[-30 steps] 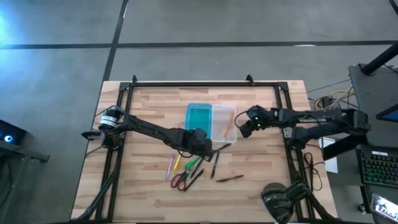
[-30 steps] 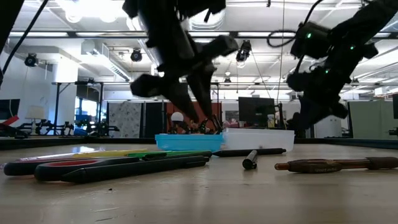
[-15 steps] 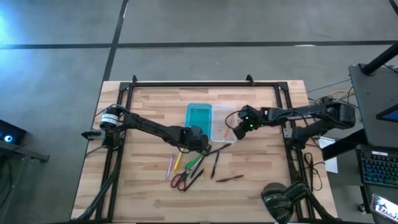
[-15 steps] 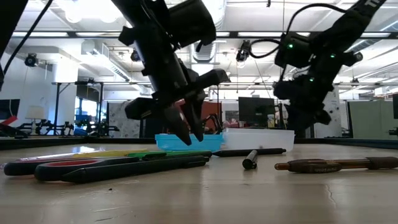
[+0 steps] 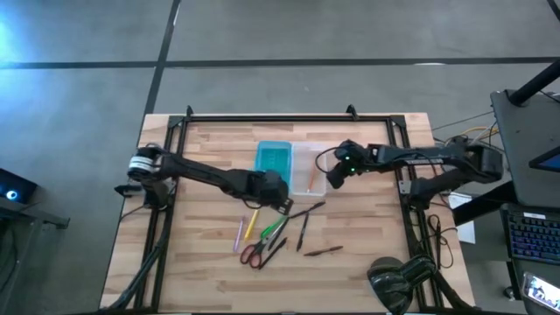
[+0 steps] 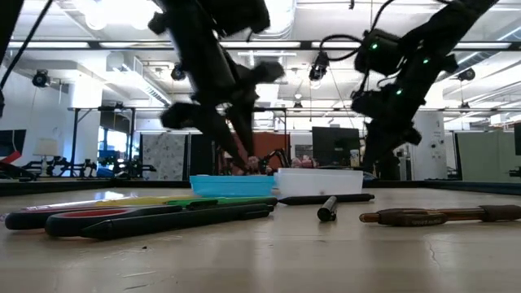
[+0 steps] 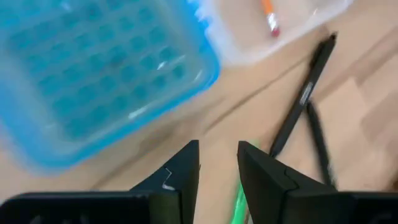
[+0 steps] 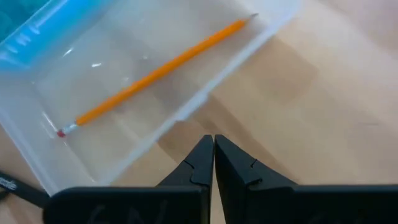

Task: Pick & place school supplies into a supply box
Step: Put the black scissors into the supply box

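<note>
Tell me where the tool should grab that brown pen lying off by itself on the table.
Grip the brown pen around mid-barrel, coming straight down from above with the fingers across its width. It lies flat, apart from the other supplies, so both long sides look free.

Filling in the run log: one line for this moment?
left tool: open, empty, near teal half | right tool: shut, empty, beside supply box | orange pencil: in clear half

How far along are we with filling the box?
Done: one orange pencil lies in the clear half of the supply box. In hand: nothing; the left gripper is open and empty, the right gripper shut on nothing. Left: scissors and the pens on the table.
</note>
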You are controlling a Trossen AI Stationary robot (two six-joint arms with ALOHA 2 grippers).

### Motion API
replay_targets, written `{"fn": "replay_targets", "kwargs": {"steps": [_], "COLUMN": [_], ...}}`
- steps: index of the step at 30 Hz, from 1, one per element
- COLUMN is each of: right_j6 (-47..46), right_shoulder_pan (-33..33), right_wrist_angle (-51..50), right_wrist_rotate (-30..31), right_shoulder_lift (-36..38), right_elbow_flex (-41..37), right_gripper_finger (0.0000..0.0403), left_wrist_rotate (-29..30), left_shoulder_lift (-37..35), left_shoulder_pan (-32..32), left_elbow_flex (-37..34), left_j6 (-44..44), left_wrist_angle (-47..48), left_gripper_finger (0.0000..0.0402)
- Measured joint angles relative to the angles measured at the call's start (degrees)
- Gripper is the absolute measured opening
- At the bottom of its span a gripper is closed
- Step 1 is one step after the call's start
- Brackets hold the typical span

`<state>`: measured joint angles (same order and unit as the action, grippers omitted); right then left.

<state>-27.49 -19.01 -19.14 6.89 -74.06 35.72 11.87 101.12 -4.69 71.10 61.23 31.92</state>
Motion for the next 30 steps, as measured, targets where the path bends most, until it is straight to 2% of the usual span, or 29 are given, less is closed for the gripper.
{"fn": "replay_targets", "kwargs": {"steps": [4,10,13,21,27,30], "right_j6": [1.51,2.06,2.06,2.06,2.19,2.18], "right_shoulder_pan": [-0.26,-0.26,-0.25,0.01,0.01,-0.01], "right_wrist_angle": [-1.71,-1.7,-1.62,-1.56,-1.65,-1.65], "right_wrist_rotate": [0.63,0.32,0.05,-1.36,-1.35,-1.35], "right_shoulder_lift": [6.6,13.29,14.76,14.5,12.37,11.96], "right_elbow_flex": [-1.88,-4.76,-5.3,-5.52,-5.52,-5.52], "right_gripper_finger": [0.0009,0.0009,0.0019,0.0092,0.0147,0.0168], "left_wrist_rotate": [-0.53,-9.99,-10.87,-8.8,-8.68,-8.71], "left_shoulder_lift": [-4.32,-5.69,-5.13,-1.75,5.01,8.32], "left_shoulder_pan": [-2.22,-8.82,-14.1,-23.82,-25.73,-25.76], "left_elbow_flex": [-0.12,-0.12,-0.14,-0.14,3.82,6.89], "left_j6": [0.37,3.03,8.23,27.17,26.8,26.59], "left_wrist_angle": [6.6,5.65,6.25,5.66,5.82,10.38], "left_gripper_finger": [0.0094,0.0094,0.0094,0.0094,0.0094,0.0094]}}
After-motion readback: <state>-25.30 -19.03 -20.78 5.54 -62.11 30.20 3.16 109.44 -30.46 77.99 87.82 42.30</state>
